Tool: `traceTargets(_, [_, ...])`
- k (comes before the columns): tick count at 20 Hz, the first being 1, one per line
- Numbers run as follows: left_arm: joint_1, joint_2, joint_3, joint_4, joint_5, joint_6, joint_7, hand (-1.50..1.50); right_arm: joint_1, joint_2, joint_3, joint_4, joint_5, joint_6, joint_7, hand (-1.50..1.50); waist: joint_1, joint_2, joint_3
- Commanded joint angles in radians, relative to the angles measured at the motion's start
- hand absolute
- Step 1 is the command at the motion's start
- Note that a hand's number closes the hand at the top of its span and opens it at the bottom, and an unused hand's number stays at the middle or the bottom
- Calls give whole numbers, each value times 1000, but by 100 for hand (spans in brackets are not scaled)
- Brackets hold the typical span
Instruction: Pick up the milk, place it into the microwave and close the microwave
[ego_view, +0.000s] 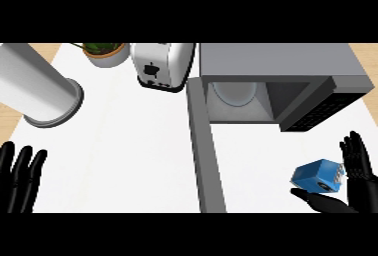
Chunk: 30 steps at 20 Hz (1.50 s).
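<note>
The milk is a small blue carton with a white end, lying on the white counter at the lower right. My right hand is open around it: straight fingers stand just right of the carton and the thumb lies under its near side. The grey microwave sits at the upper right with its cavity open, a glass turntable inside. Its door swings out toward me as a long grey slab. My left hand rests open at the lower left edge, fingers up.
A white toaster stands left of the microwave. A potted plant is left of it at the top. A large white cylinder stands at the upper left. The wooden floor shows beyond the counter's edges.
</note>
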<state>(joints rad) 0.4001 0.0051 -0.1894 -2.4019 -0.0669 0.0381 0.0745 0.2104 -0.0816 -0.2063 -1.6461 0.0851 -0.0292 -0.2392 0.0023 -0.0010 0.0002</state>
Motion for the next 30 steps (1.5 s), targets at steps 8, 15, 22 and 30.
traceTargets(8, [130,-3,-71,-49,-30,0,-59,-150,-27,-42,-103,335,-70,81,-269,-150,4,0,0])
traceTargets(15, [5,7,5,9,2,5,-19,-150,-157,-64,-130,576,-72,78,-399,-150,1,1,0])
traceTargets(22, [27,0,-59,12,-32,22,-9,-150,-268,-129,-166,935,-43,91,-597,-150,6,2,1])
traceTargets(30, [98,21,-18,11,12,-7,-94,-150,-302,-147,-105,1071,82,-6,-838,150,8,2,1])
